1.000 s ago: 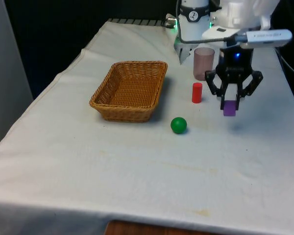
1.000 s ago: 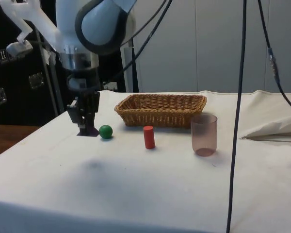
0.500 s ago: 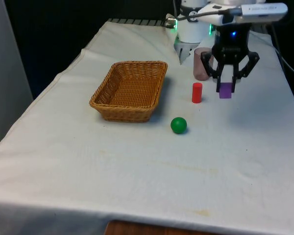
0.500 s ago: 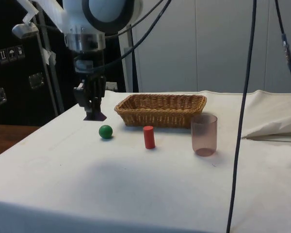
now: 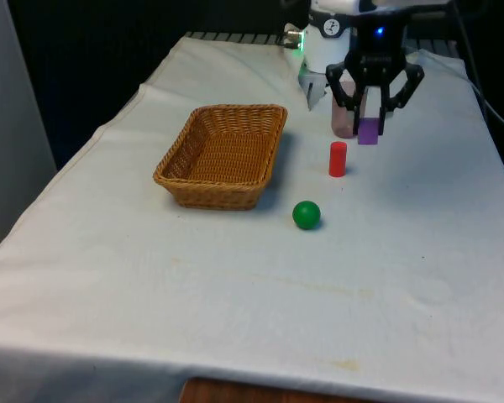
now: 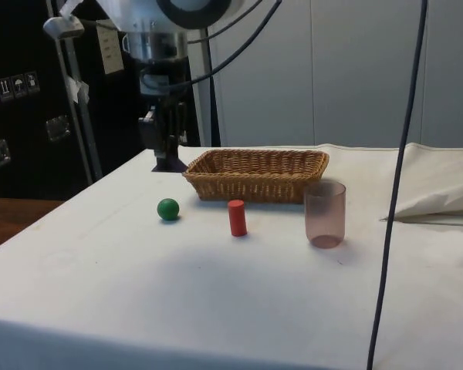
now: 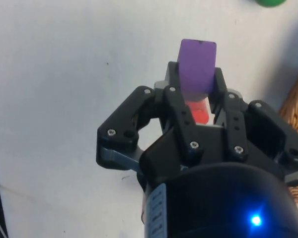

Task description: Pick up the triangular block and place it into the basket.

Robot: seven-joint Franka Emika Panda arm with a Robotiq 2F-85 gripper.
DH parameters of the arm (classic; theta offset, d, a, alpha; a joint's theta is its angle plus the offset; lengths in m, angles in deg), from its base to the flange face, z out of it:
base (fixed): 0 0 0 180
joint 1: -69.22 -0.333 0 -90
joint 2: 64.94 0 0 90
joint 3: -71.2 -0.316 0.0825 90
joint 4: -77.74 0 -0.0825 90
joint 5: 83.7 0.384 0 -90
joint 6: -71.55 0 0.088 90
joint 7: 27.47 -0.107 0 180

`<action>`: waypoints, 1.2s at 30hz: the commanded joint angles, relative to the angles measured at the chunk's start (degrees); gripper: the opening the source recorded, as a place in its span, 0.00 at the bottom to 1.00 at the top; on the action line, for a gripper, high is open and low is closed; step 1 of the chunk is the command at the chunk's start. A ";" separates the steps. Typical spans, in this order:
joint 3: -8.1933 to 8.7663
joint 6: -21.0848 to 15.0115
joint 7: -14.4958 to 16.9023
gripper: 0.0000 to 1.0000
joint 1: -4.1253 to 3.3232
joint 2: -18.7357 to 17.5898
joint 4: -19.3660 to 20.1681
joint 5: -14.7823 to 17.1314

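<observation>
My gripper [image 5: 369, 128] hangs well above the table, shut on a purple triangular block [image 5: 368, 131]. From the side the gripper [image 6: 167, 158] and the purple block [image 6: 167, 163] hang level with the basket's near end. The wrist view has the purple block [image 7: 196, 65] pinched between the black fingers [image 7: 175, 106], with the gripper [image 7: 194, 94] over white cloth. The woven wicker basket [image 5: 223, 154] stands on the table toward the front view's left of the gripper, and the same basket [image 6: 256, 173] stands beyond the red cylinder in the side view.
A red cylinder [image 5: 338, 159] stands upright just below and left of the gripper in the front view. A green ball [image 5: 306, 214] lies nearer the camera. A translucent pink cup [image 5: 345, 109] stands behind the gripper, and in the side view the cup [image 6: 325, 213] is at right.
The gripper has risen off the table with the purple block and drifted toward the front view's left, closer to the cup and the basket.
</observation>
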 commanded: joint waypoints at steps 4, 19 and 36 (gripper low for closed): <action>0.63 0.00 0.63 0.33 0.06 1.15 1.15 0.00; 4.87 -0.29 5.27 0.33 0.52 5.67 6.42 -0.06; 10.71 -0.29 11.23 0.33 0.86 8.08 9.80 0.06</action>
